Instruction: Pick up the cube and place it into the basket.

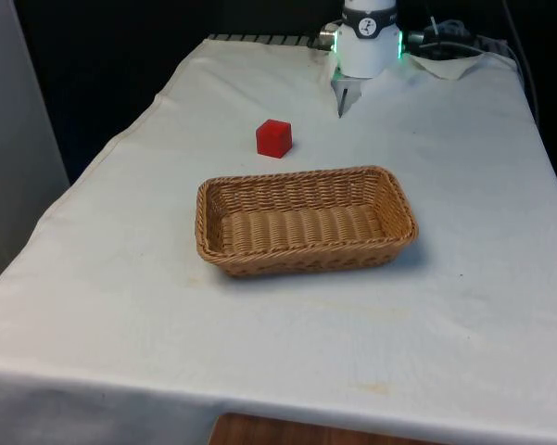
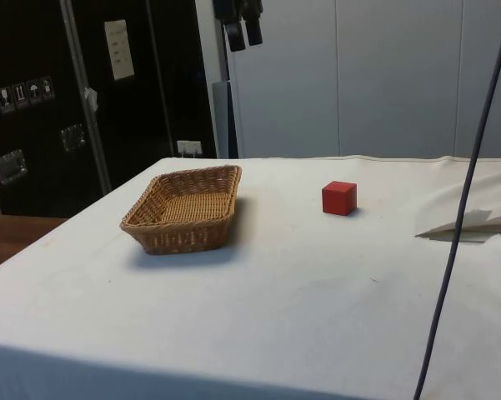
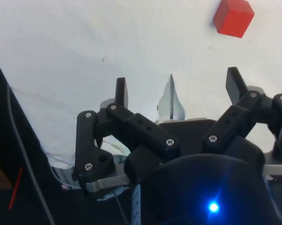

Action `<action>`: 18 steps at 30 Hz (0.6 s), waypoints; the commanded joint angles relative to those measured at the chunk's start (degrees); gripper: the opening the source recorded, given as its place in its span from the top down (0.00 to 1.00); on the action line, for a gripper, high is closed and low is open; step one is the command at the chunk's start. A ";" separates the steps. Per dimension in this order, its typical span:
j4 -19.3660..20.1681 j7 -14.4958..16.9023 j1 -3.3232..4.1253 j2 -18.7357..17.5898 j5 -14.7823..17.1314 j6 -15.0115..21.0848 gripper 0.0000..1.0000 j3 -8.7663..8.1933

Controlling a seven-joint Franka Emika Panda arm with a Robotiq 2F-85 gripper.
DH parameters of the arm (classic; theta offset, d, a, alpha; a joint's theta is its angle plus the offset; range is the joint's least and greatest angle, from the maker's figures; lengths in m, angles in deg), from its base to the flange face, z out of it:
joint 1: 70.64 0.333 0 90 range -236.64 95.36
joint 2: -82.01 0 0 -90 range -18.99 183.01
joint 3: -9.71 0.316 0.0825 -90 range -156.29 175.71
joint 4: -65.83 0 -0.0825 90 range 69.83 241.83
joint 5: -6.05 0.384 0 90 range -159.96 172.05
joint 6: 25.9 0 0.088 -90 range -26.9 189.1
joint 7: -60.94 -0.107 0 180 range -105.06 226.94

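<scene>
1. Wicker basket [image 1: 306,222], tan, rectangular, woven walls flaring outward. It stands nearest the front camera, roughly at the middle of the table, long side across the front view. Nothing lies inside it; the woven floor is bare. In the side view the basket [image 2: 183,208] sits towards that picture's left.

2. White cloth [image 1: 259,352], covering the whole table, faintly stained near the front edge and creased at the far end. A separate wooden surface shows in front of the table's near edge.

3. Red cube [image 1: 273,138], solid colour, resting flat on the cloth beyond the basket, towards the front view's left of the basket's middle. It is near the basket's far rim but clear of it, touching nothing but the cloth. In the side view the cube [image 2: 339,198] stands apart from the basket. In the wrist view the cube [image 3: 233,17] lies well ahead of the fingers, off to one side.

4. Gripper [image 3: 176,89], black, two fingers spread wide with nothing between them, held high above the cloth. In the side view the gripper [image 2: 243,33] hangs at the top of the picture, clear of the basket.

5. Grey cable [image 2: 463,217], hanging down across the side view's right.
</scene>
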 commanded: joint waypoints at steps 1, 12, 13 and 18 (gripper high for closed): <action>0.80 -0.52 -0.06 0.80 -0.74 0.80 0.00 0.06; 3.95 -1.15 -0.40 3.04 -2.46 2.18 0.00 -0.23; 4.30 -1.20 -0.46 3.27 -2.58 2.29 0.00 -0.29; 4.81 -0.97 -0.46 3.50 -2.52 2.06 0.00 -0.52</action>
